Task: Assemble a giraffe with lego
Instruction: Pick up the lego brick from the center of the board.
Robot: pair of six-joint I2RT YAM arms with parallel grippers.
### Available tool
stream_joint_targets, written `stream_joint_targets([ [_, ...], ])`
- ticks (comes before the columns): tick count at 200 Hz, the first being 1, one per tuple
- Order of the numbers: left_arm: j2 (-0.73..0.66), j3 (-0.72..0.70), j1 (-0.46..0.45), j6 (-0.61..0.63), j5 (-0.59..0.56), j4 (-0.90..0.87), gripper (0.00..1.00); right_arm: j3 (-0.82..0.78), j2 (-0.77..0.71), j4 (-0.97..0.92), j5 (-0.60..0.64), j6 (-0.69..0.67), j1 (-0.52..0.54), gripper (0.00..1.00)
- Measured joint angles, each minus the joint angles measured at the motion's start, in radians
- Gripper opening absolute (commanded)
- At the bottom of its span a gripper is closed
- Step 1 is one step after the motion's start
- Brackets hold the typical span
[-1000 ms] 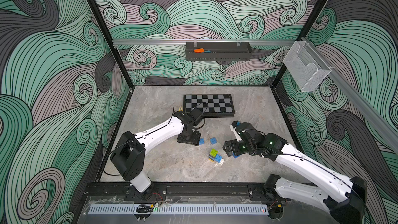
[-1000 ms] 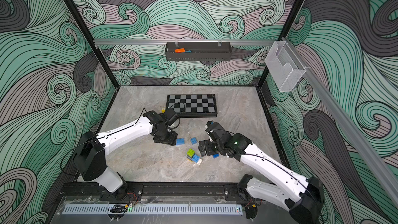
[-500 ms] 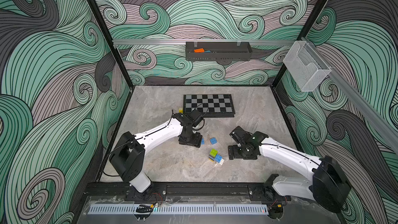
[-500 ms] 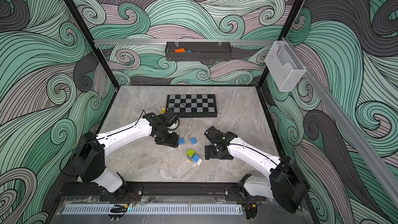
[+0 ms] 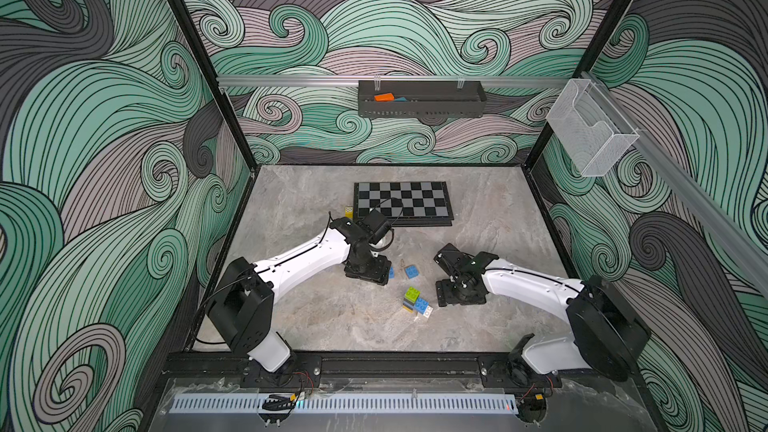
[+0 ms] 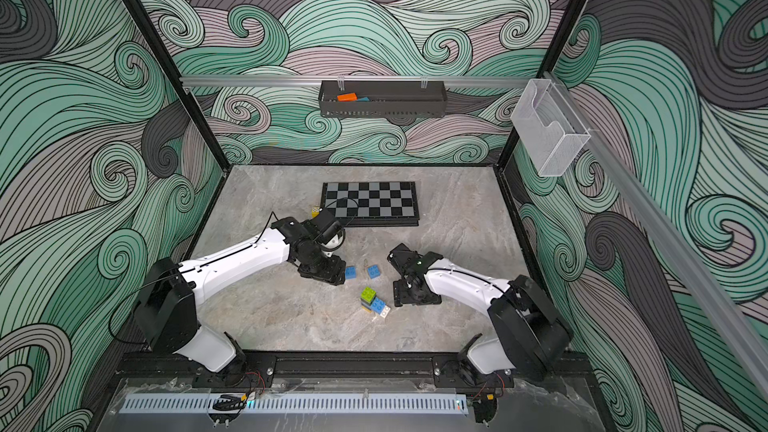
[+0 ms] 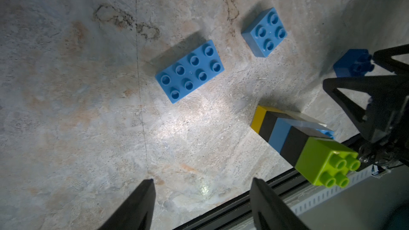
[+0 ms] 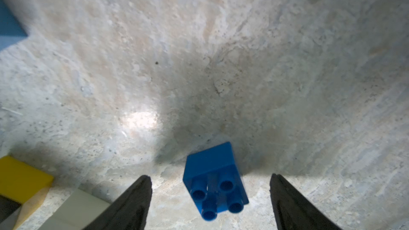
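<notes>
Room either side of blue brick (image 8: 210, 164) inside open right gripper (image 8: 209, 175), seemingly untouched; left gripper (image 7: 201, 179) open over bare floor (image 7: 66, 107)

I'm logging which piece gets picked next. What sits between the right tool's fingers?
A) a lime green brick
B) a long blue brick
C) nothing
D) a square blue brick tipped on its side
D: in the right wrist view a square blue brick lies tipped over, studs pointing sideways, between the spread fingers of the right tool, which stand clear of it.
</notes>
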Motion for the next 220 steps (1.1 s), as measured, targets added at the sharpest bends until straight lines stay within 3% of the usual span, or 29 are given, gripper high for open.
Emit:
stream_joint_targets([
  [37, 0.000, 0.000, 0.000, 0.000, 0.000, -0.002, 0.71, 0.000, 0.026, 0.021, 0.000, -0.027, -0.003, 0.66],
  [66, 0.000, 0.000, 0.000, -0.001, -0.001, -0.005, 0.72, -0.002, 0.022, 0.041, -0.003, -0.034, -0.003, 0.62],
  [92, -0.001, -0.002, 0.000, -0.006, -0.002, -0.007, 0.72, -0.011, 0.010, 0.054, -0.006, -0.037, -0.003, 0.53],
  [220, -0.028, -0.025, 0.000, -0.039, -0.007, -0.010, 0.72, -0.072, -0.070, 0.071, -0.012, -0.042, -0.003, 0.49],
])
